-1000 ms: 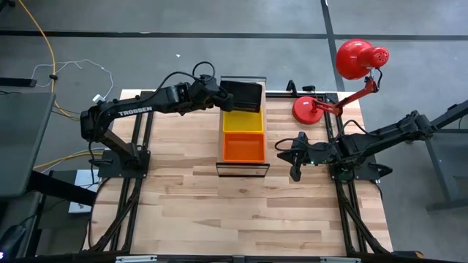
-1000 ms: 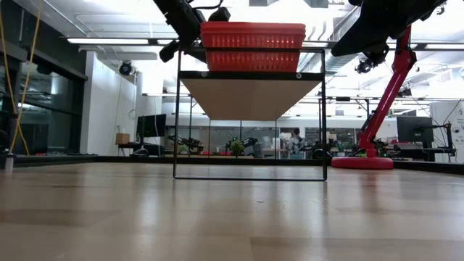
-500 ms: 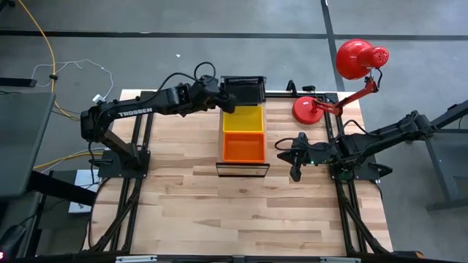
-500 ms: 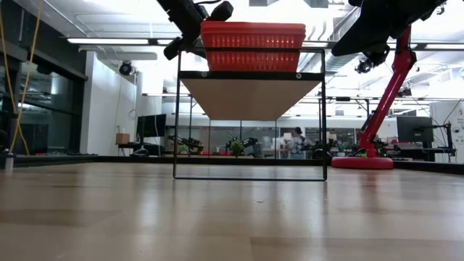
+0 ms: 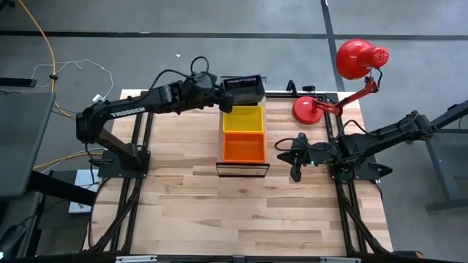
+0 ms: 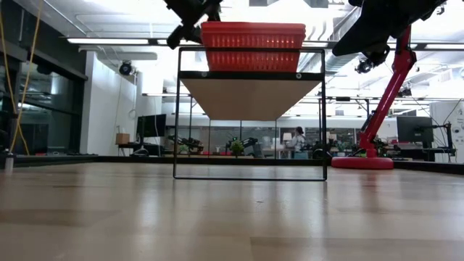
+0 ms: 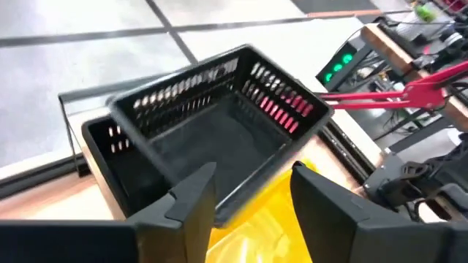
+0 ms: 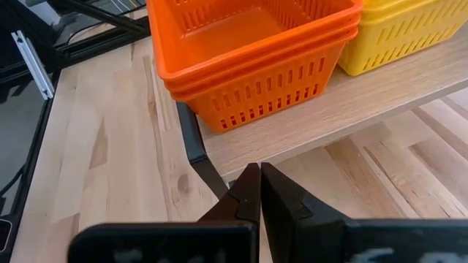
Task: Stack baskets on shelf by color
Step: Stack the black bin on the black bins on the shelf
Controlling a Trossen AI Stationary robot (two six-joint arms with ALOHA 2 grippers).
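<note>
Black baskets: I count two, one [image 7: 219, 117] sitting skewed in the other [image 7: 110, 164], at the shelf's far end, directly ahead of my left jaws.
Yellow baskets: one stack [image 5: 243, 119] mid-shelf, touching the black ones; I cannot count its layers.
Orange baskets: a nested stack [image 8: 252, 51] at the near end of the shelf; the right wrist view shows three rims.
Shelf: one light plank [image 8: 351, 102] on a dark frame, its corner post just in front of my right jaws.
Left gripper [image 7: 248, 193]: fingers spread apart, holding nothing, the rim of the upper black basket lying between and just beyond the tips.
Right gripper [image 8: 259, 191]: fingers pressed together, empty, raised well above the table beside the shelf's orange end.
Lamps: one red desk lamp [image 5: 349, 73] at the table's far right corner.
Surface: a pale wood-plank table [image 5: 241, 212], bare in front of the shelf.
Room: grey floor with a yellow cable [image 5: 45, 44]; the low view shows a bright hall with glass walls and a person [image 6: 297, 139] far behind.
</note>
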